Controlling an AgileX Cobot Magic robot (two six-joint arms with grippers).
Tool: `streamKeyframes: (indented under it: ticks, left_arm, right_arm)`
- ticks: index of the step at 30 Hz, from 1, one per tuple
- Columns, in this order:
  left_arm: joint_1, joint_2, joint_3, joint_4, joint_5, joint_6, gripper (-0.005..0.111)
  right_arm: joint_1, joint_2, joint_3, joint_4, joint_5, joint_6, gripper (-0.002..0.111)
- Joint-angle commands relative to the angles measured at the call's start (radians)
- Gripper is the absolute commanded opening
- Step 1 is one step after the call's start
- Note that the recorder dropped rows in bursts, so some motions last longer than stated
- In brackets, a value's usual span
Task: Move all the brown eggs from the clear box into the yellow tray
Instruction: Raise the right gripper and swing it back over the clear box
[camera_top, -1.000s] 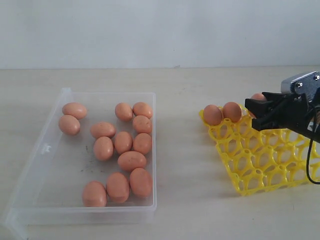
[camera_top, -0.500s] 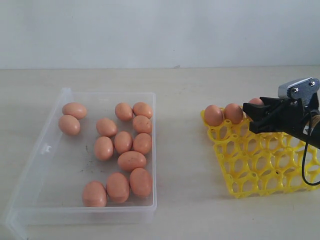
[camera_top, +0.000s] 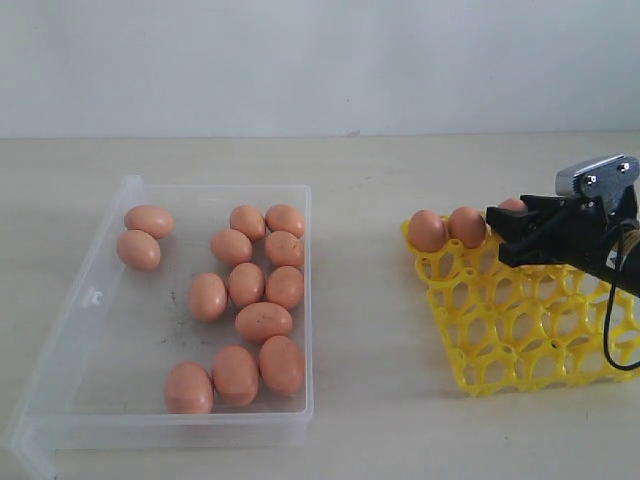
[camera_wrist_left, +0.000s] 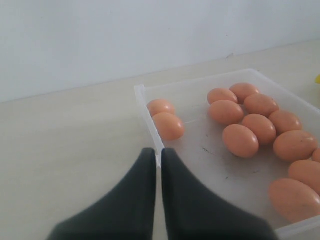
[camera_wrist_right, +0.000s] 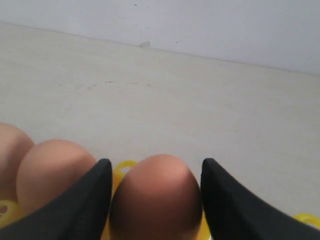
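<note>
Several brown eggs (camera_top: 247, 284) lie in the clear box (camera_top: 75, 300) on the left. The yellow tray (camera_top: 520, 330) on the right holds two eggs (camera_top: 446, 228) in its back row. A third egg (camera_wrist_right: 156, 200) sits in the cell beside them, between the fingers of my right gripper (camera_top: 500, 235). That gripper is open, with a thin gap between one finger and the shell. In the left wrist view my left gripper (camera_wrist_left: 158, 152) is shut and empty, over the box's rim (camera_wrist_left: 150, 117), near two eggs (camera_wrist_left: 165, 117). It is out of the exterior view.
A pale tabletop runs back to a white wall. A wide strip of bare table (camera_top: 360, 300) separates the box and the tray. The right arm's black cable (camera_top: 612, 330) hangs over the tray's right side.
My right gripper came down with its egg onto the tray's back row, and the tray shifted slightly. One egg in the box rolled toward the back cluster.
</note>
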Motion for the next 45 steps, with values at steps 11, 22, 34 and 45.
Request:
streamKeyframes:
  ticks: [11,22,34,45]
  left_arm:
    - [-0.006,-0.003,0.004,0.002,-0.002,0.0,0.004]
    - [-0.006,-0.003,0.004,0.002,-0.002,0.0,0.004]
    - [-0.006,-0.003,0.004,0.002,-0.002,0.0,0.004]
    - [-0.006,-0.003,0.004,0.002,-0.002,0.0,0.004]
  right_arm:
    - [0.001,-0.009,0.001,0.006,-0.111,0.027,0.066]
    - [0.01,-0.123,-0.001,-0.124,-0.118,0.17,0.066]
    - [0.378,-0.301,-0.027,-0.271,0.082,0.102,0.03]
    - [0.784,-0.315,-0.166,0.299,0.654,-0.541,0.001]
